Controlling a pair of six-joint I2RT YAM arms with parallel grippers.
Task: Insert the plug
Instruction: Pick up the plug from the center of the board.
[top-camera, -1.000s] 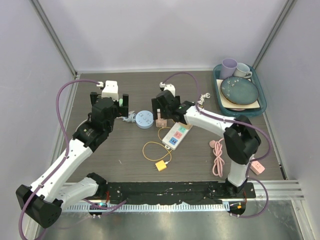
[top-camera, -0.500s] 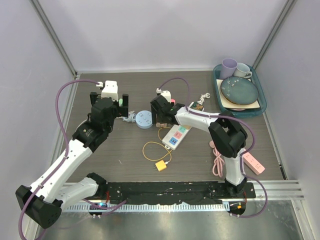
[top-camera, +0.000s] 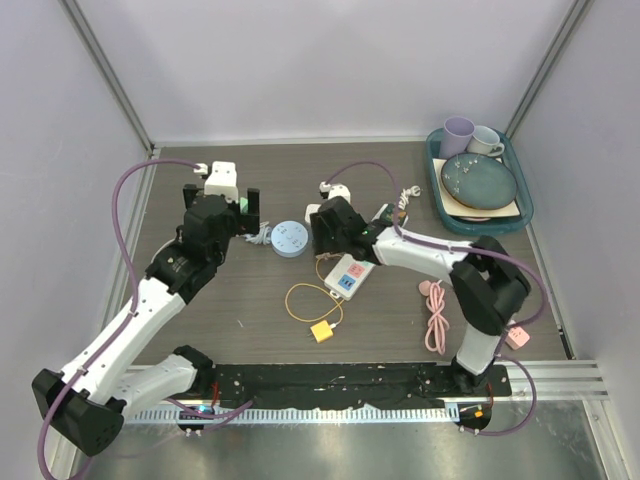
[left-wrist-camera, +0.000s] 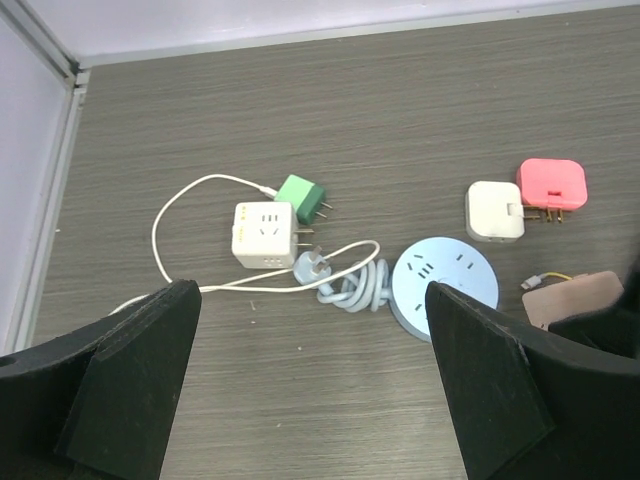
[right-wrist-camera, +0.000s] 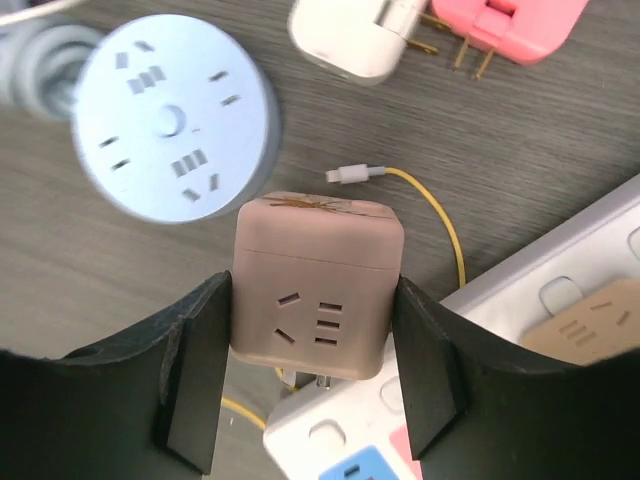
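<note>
Plug: dusty-pink cube (right-wrist-camera: 315, 290), pinched at its sides by the right gripper (right-wrist-camera: 312, 375), just above the power strip (right-wrist-camera: 560, 300).
Progress: grasped and over the strip; the prongs look unseated, so aligning and pushing in remain.
Surfaces: matte, round-cornered plastic plug; glossy white strip; wood-grain table (left-wrist-camera: 420, 90).
Left gripper (left-wrist-camera: 310, 390): spread wide, empty.

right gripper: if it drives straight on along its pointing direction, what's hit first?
Likely the table top by the yellow cable's white tip; the right gripper clamps the pink adapter, whose prongs hang over the strip's near corner. Depth unclear; the yellow cable lies close too.
</note>
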